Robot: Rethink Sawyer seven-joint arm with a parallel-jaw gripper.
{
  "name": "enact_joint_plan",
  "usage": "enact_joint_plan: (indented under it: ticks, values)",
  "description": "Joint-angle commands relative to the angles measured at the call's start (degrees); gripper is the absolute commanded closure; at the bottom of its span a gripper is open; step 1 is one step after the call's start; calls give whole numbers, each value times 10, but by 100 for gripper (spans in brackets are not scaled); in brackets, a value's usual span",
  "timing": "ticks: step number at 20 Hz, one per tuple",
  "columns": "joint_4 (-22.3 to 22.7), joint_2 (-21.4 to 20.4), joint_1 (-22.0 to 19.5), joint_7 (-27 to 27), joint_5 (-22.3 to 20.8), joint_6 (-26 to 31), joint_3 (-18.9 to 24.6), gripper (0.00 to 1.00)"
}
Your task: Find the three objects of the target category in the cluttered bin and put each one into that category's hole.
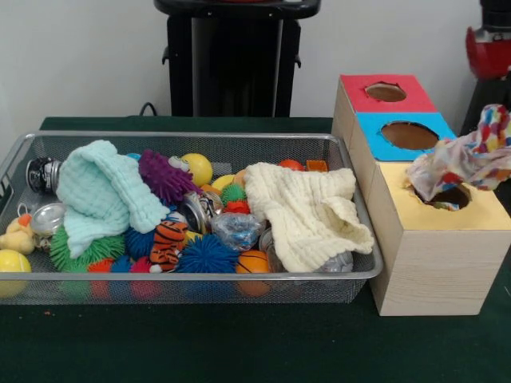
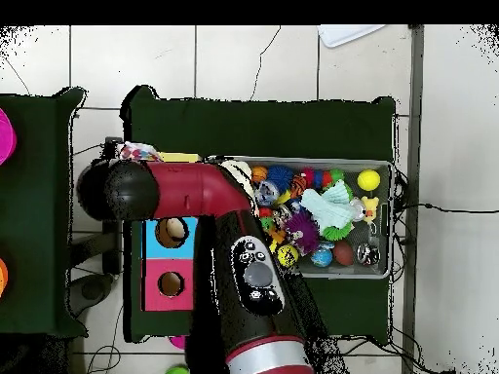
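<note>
The wire mesh bin (image 1: 192,276) lies on the green table, full of toys, and also shows in the overhead view (image 2: 391,219). One printed white fabric piece (image 1: 467,159) hangs bunched from the right edge, its lower end draped over the yellow-faced hole (image 1: 452,199). My gripper (image 1: 497,105) shows as a red and dark part above the fabric's lifted top and seems shut on it. In the overhead view my arm (image 2: 195,190) covers the yellow box, with the fabric (image 2: 139,151) peeking out beside it. No other printed piece shows in the bin.
A mint-green waffle cloth (image 1: 100,199) and a cream waffle cloth (image 1: 307,211) lie over balls, spiky toys and a tiger toy (image 1: 169,239). The blue-faced hole (image 1: 409,135) and red-faced hole (image 1: 386,92) sit behind the yellow one. The pedestal (image 1: 235,60) stands behind the bin.
</note>
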Motion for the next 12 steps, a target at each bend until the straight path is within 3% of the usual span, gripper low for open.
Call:
enact_joint_plan:
  ticks: [1, 6, 12]
  values:
    - [55, 33, -53, -29, -35, -13, 34, 100]
    - [71, 35, -80, -36, -37, -23, 51, 100]
    - [100, 44, -79, 3, -34, -39, 42, 100]
